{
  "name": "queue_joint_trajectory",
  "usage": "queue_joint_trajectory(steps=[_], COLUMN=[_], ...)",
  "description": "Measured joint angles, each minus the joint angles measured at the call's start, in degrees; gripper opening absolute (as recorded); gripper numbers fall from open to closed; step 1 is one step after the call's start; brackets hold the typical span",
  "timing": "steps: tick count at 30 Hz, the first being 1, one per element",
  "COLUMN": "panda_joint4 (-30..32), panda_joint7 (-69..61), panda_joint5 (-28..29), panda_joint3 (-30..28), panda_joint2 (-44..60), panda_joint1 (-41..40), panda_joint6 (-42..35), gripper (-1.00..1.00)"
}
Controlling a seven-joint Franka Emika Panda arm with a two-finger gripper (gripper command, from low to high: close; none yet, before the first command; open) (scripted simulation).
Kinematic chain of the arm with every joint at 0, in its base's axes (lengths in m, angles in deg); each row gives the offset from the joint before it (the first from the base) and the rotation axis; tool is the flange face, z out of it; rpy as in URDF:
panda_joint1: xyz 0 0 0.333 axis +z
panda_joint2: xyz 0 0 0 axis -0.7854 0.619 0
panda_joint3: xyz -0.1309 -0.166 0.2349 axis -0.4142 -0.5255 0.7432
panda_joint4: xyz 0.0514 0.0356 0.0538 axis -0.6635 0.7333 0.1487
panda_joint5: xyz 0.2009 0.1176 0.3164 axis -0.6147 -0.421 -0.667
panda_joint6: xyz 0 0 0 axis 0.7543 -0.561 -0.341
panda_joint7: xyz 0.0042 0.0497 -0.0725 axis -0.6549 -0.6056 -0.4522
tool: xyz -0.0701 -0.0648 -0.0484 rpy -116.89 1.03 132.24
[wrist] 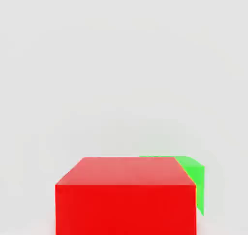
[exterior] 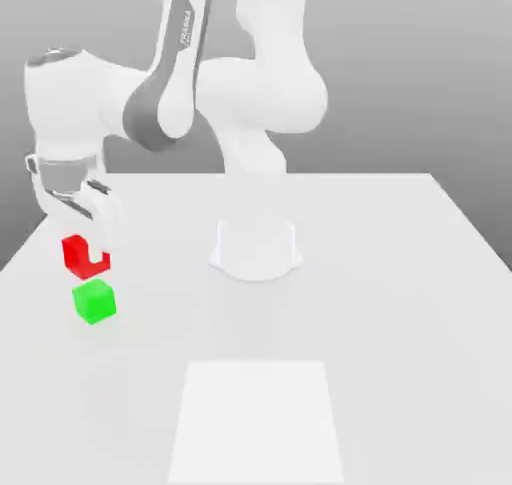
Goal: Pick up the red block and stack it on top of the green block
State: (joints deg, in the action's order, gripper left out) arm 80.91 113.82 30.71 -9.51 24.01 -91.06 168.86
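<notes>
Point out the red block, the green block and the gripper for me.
red block (exterior: 77, 254): exterior view, on its left front face.
green block (exterior: 95, 302): exterior view, middle of its front face.
gripper (exterior: 97, 235): exterior view, between the fingertips, shut on the red block.

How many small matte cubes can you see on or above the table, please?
2. The bright red matte cube is held in the fingers well above the table; the bright green matte cube sits on the table below it.
</notes>
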Motion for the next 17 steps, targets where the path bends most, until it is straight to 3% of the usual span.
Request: queue_joint_trajectory(steps=[15,16,17], panda_joint4=[-0.2,-0.1,-0.1], panda_joint7=[-10.2,-10.7,-10.7], panda_joint5=[-14.7,-15.5,-15.5], panda_joint3=[-5.5,-5.5,-5.5], panda_joint2=[16.1,17.3,17.3], panda_joint1=[7.8,8.2,8.5], panda_joint6=[15.3,16.5,16.5], gripper=[-1.0,1.0,1.0])
